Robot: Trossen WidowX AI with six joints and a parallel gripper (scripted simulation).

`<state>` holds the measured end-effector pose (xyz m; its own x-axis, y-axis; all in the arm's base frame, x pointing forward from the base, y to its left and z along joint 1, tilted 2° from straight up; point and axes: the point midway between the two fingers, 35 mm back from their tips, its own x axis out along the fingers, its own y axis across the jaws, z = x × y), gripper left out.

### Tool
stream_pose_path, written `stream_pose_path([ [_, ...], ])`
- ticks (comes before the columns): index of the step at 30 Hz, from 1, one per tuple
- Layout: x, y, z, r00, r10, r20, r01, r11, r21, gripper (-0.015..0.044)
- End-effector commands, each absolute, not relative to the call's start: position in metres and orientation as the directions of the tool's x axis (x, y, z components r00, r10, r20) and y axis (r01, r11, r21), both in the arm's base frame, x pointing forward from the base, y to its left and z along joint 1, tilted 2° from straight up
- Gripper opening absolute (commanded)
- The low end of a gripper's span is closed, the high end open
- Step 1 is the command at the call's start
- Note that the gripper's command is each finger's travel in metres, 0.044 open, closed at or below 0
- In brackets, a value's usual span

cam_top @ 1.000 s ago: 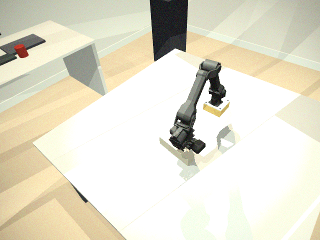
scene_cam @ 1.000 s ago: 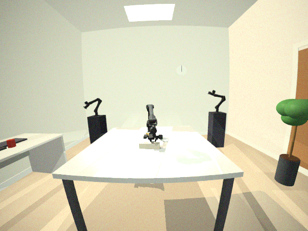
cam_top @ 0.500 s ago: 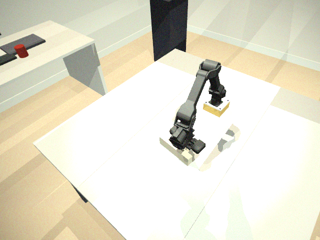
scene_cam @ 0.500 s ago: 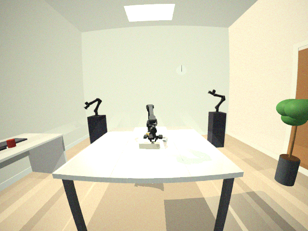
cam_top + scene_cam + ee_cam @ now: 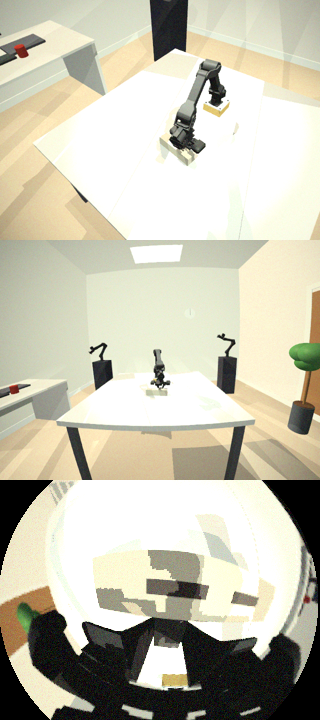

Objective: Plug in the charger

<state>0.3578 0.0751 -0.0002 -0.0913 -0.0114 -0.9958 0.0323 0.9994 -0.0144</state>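
The cream power strip (image 5: 166, 145) (image 5: 152, 392) (image 5: 120, 569) lies on the table under the gripper. In the wrist view it shows a wide dark recess (image 5: 177, 588) near its middle and a smaller dark recess (image 5: 245, 598) farther right. My gripper (image 5: 185, 149) (image 5: 160, 388) (image 5: 168, 619) is shut on the charger, a grey body (image 5: 167, 641) showing between the fingers in the wrist view. The fingertips are close to the strip's near long edge in that view, below the wide recess. The prongs are hidden, and I cannot tell whether they touch the strip.
The arm's yellow base block (image 5: 211, 111) (image 5: 175, 680) stands on the white table (image 5: 103, 155) (image 5: 116, 407), behind the strip as seen from the exterior view. A side desk with a red cup (image 5: 21, 51) (image 5: 14, 389) is apart on the left. Patchy shadows cross the strip.
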Motion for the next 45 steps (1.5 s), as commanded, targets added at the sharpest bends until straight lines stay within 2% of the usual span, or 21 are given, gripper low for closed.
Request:
stream_pose_path([
  [1,0.3578,0.0751,-0.0002,-0.091,-0.011,-0.996,0.032,0.999,-0.014,0.0],
  [9,0.3578,0.0751,-0.0002,-0.091,-0.011,-0.996,0.032,0.999,-0.014,0.0],
  [26,0.3577,0.0751,-0.0002,-0.091,-0.011,-0.996,0.032,0.999,-0.014,0.044],
  [45,0.3531,0.0753,-0.0003,-0.082,-0.011,-0.997,0.032,0.999,-0.014,0.044],
])
